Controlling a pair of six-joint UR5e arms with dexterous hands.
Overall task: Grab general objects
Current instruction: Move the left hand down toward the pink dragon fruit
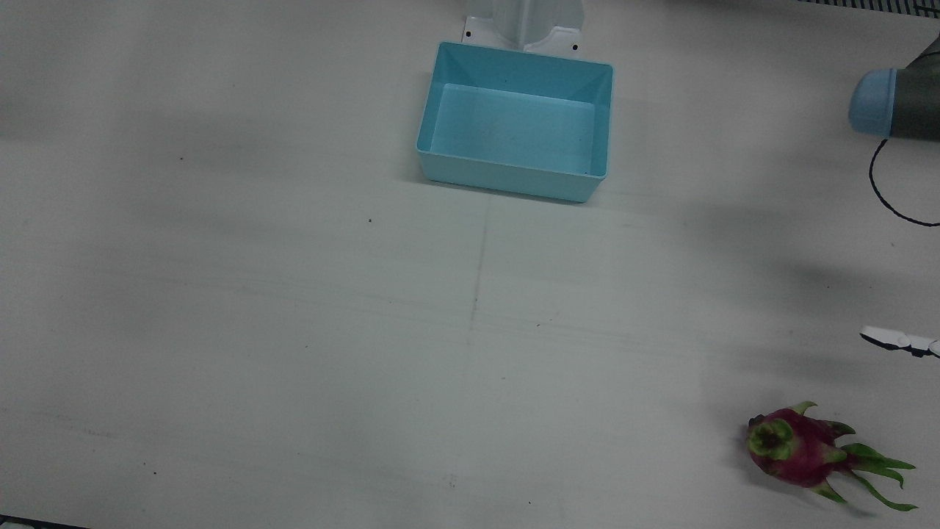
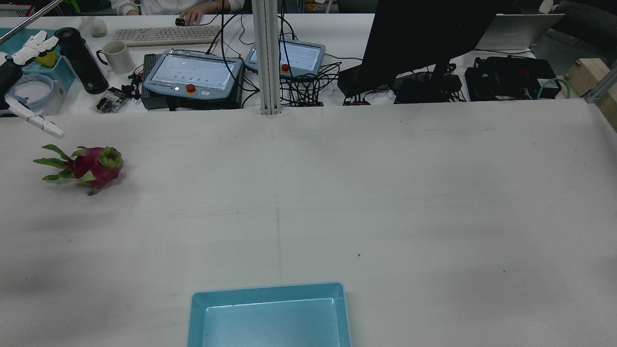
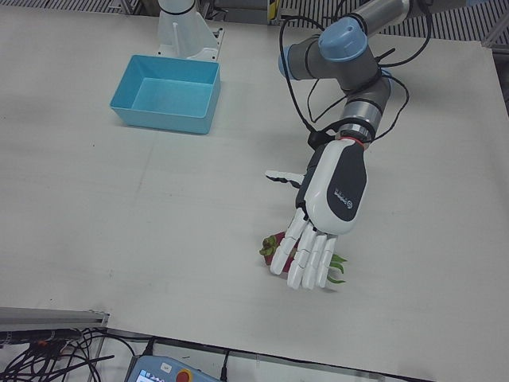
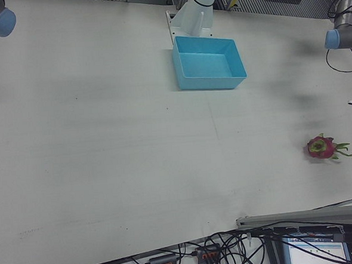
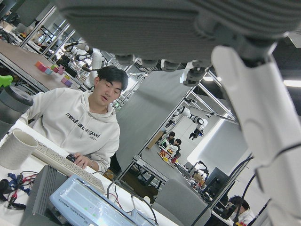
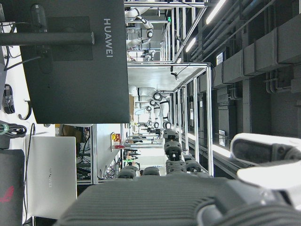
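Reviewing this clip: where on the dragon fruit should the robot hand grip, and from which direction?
Probably the round red body of the dragon fruit, taken from above. It lies on its side on the table, its thin green leaf tips trailing toward the table edge and too flimsy to hold. The open left robot hand is already above it.

Dim, even overhead light with a greenish-grey cast; soft, broad shadows across the table (image 1: 294,330) around the blue bin (image 1: 514,121). Slightly grainy throughout. Bright ceiling strips glaring in the hand views, nearest finger (image 5: 263,117) blurred.

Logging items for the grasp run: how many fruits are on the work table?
1: a dragon fruit lying on the table before the robot's left hand, far from the blue bin. None seems hidden.
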